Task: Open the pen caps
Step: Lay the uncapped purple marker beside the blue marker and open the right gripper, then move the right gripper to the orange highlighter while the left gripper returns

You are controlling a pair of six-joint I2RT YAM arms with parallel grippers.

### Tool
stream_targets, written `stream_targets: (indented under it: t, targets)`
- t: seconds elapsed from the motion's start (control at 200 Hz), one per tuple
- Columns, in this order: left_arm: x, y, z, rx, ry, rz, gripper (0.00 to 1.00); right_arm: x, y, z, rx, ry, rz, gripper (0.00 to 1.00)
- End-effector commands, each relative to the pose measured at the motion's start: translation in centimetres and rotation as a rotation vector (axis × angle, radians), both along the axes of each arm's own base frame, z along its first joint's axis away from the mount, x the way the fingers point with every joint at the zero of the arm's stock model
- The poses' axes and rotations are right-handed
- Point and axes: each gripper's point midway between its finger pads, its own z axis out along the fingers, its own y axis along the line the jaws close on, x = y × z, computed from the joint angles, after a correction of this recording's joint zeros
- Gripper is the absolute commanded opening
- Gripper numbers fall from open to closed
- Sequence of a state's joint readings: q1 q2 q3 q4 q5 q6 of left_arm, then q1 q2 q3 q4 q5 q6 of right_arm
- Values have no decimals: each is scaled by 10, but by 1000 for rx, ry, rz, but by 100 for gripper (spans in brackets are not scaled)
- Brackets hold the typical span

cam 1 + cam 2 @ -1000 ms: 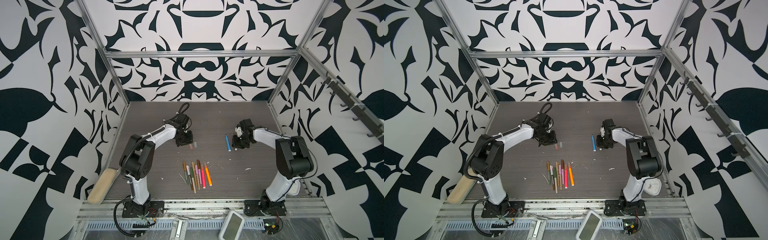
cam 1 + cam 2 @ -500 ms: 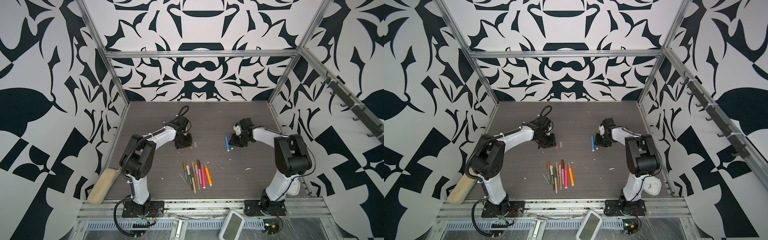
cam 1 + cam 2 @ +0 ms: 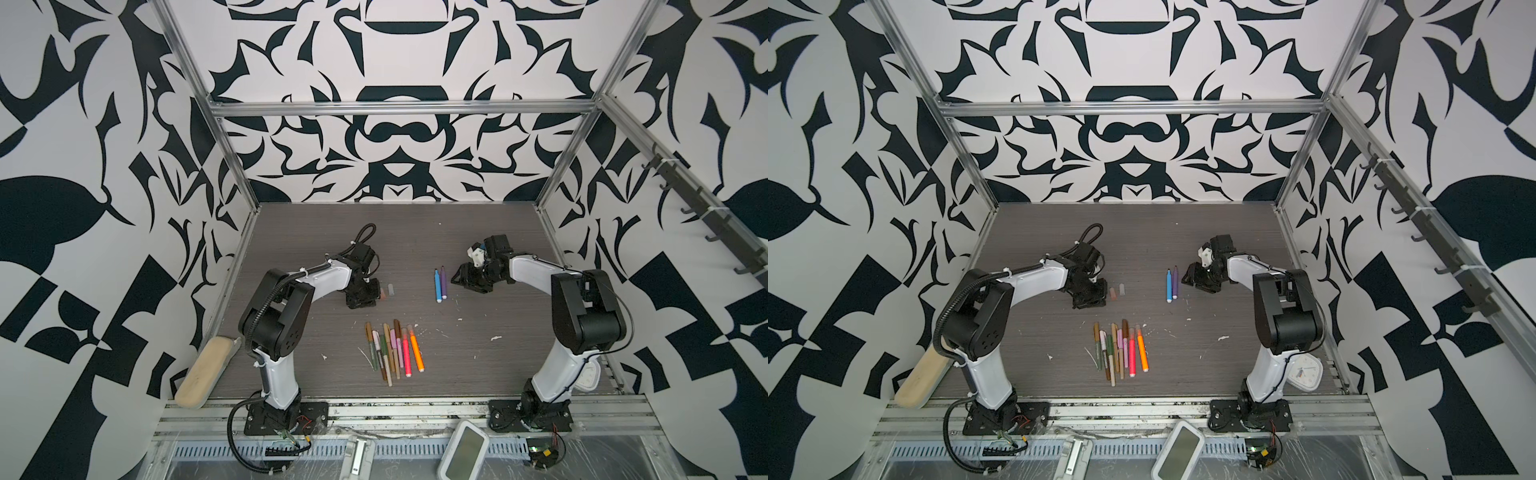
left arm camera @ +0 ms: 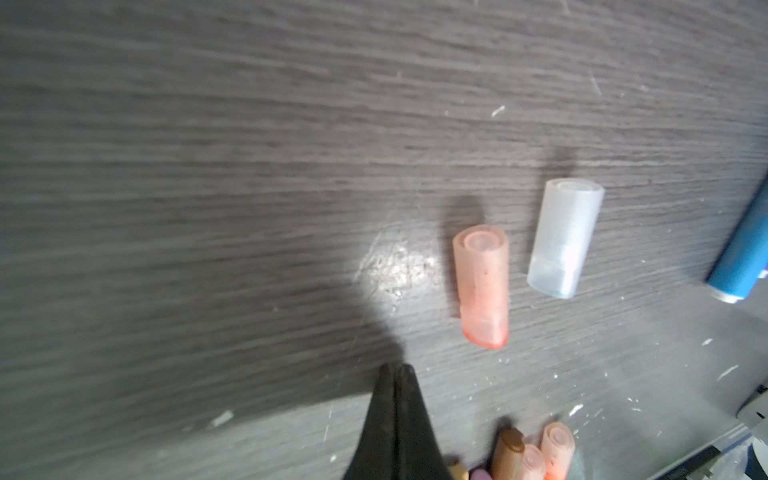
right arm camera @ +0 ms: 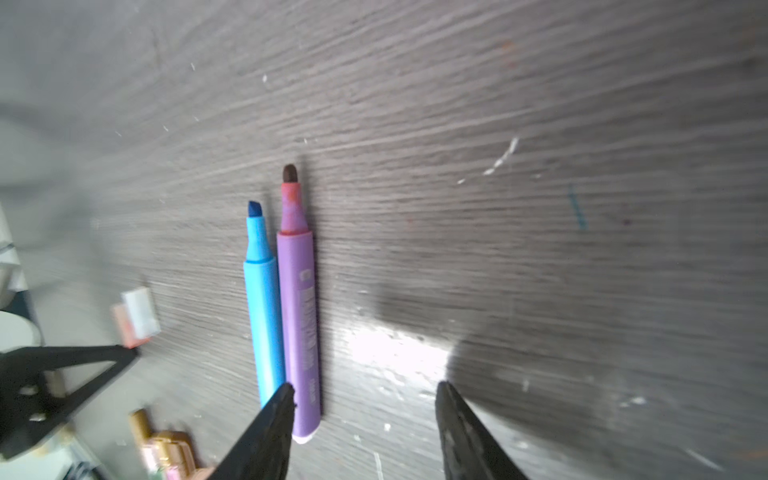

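So the left gripper (image 4: 392, 374) is pinched fully closed with nothing in it, tips pressed together just above the table (image 3: 311, 232). In both top views two loose caps lie right at its 3 o'clock: a translucent pink cap (image 4: 482, 286) and a clear cap (image 4: 563, 241). The clear one sits just beside the pink one, at roughly its 2 o'clock, and they don't quite touch. Both lie flat on their sides, and the wrist view shows their open ends.

On the other side, the right gripper (image 5: 365, 387) has its jaws parted about halfway, and there's nothing between them. A blue marker (image 5: 264, 307) and a purple marker (image 5: 300, 324) lie at its 9 o'clock in the top views, side by side and touching, both uncapped with bare tips pointing to 12 o'clock. In the wrist view one finger overlaps the blue marker's tail end, but I can't tell if it's actually touching.

The bunch of pens (image 3: 392, 353) lies at 6 o'clock from the loose caps, packed together. As far as I can tell, they're capped at their 12 o'clock ends.
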State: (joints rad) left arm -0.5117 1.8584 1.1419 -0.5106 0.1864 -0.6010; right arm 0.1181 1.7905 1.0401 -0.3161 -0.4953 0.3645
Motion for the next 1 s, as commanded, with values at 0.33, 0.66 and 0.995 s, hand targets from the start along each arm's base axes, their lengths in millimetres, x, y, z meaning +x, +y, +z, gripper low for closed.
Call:
stream_targets:
  t: [0.33,0.66,0.995]
  targets:
    - [25,-6,-22,56,37,-7,0,-6,9,2,75,10,7,57]
    - [26,-12,-23,44,43,-4,0,-6,9,3,76,9,5,56]
    - [23,-13,-20,36,31,1,0,-17,4,22,61,-19,-12,55]
